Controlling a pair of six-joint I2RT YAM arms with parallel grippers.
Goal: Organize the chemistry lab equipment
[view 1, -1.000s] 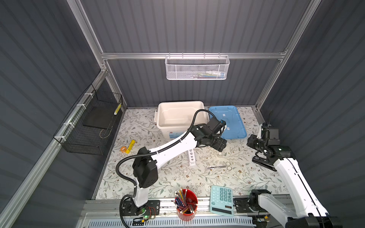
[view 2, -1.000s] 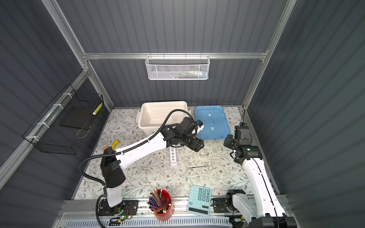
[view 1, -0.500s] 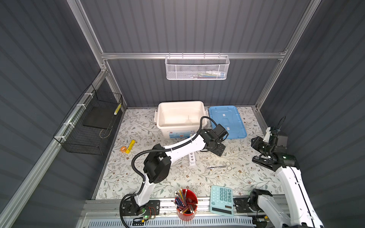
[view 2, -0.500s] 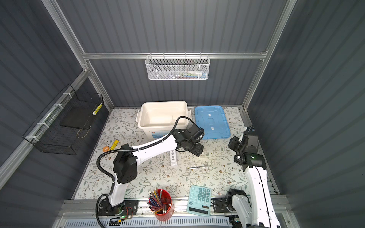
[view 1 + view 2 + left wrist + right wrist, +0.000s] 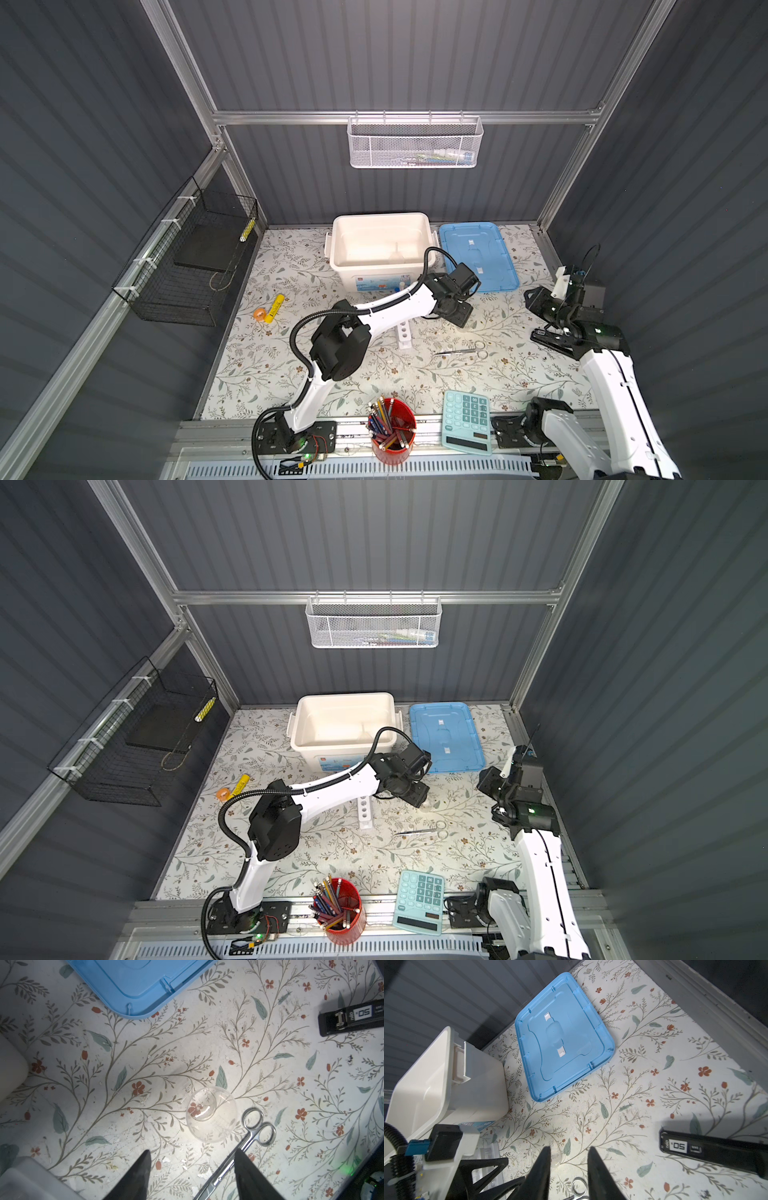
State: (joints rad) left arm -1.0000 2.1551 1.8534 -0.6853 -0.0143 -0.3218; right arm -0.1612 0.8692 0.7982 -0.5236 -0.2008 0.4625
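A small clear glass dish (image 5: pixel 211 1114) stands on the floral table just ahead of my left gripper (image 5: pixel 192 1151), which is open and empty. The silver scissors-like tool (image 5: pixel 257 1132) lies beside the dish, its blades running under one finger. In both top views my left gripper (image 5: pixel 457 316) hovers low over that spot, with the scissors (image 5: pixel 461 352) and the white rack (image 5: pixel 403 334) nearby. A clear funnel (image 5: pixel 397 253) sits in the white bin (image 5: pixel 345 232). My right gripper (image 5: pixel 569 1155) is open and empty, off to the right (image 5: pixel 536 301). No test tubes are plainly visible.
The blue lid (image 5: pixel 478 257) lies flat beside the bin. A black stapler (image 5: pixel 712 1151) rests under the right arm. A teal calculator (image 5: pixel 465 419) and red pencil cup (image 5: pixel 392 428) stand at the front edge. A yellow marker (image 5: pixel 275 307) lies at the left.
My left gripper has come down from beside the bin toward the table by the dish, and its jaws have narrowed. The right arm has shifted slightly.
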